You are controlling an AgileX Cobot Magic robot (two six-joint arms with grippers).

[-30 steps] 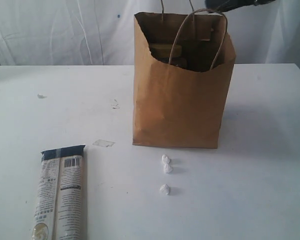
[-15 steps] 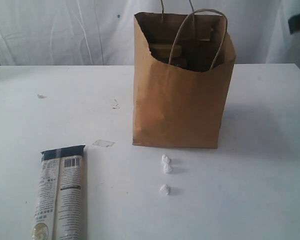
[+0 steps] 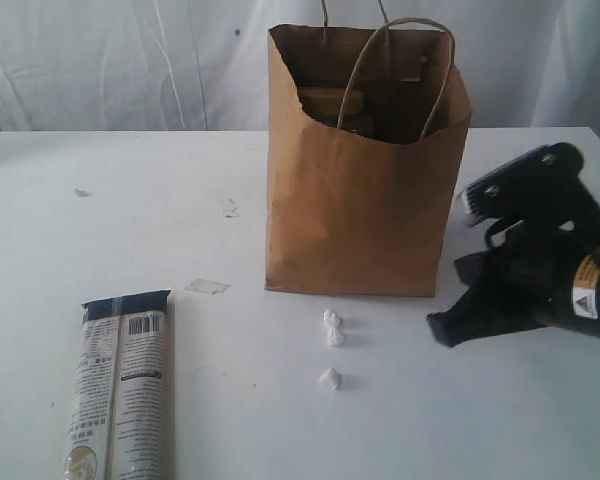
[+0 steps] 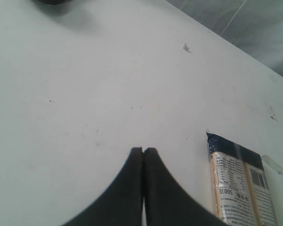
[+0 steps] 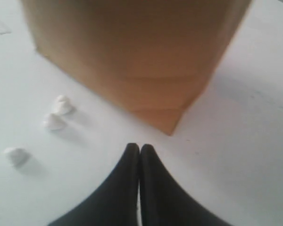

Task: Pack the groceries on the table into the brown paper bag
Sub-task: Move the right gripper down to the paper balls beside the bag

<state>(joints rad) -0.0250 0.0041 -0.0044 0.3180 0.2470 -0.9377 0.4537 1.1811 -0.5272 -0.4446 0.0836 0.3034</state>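
The brown paper bag (image 3: 365, 180) stands upright at the middle of the table (image 3: 130, 230), handles up, with brown packages dimly visible inside. The long printed packet (image 3: 120, 385) lies flat at the front left, also seen in the left wrist view (image 4: 240, 188). My right gripper (image 3: 442, 330) is shut and empty, low over the table just right of the bag's front corner (image 5: 172, 125); the right wrist view shows its tips (image 5: 139, 148) pressed together. My left gripper (image 4: 143, 150) is shut, empty, above bare table beside the packet. The other groceries are hidden.
Three tiny white paper balls (image 3: 332, 340) lie in front of the bag, also in the right wrist view (image 5: 54, 120). A scrap of clear tape (image 3: 207, 287) and small specks (image 3: 83, 192) lie on the left. A white curtain hangs behind.
The right arm has dropped from above the bag's back right, swung out past the right edge, and come down beside the bag's front right corner. Bag and packet have not moved.
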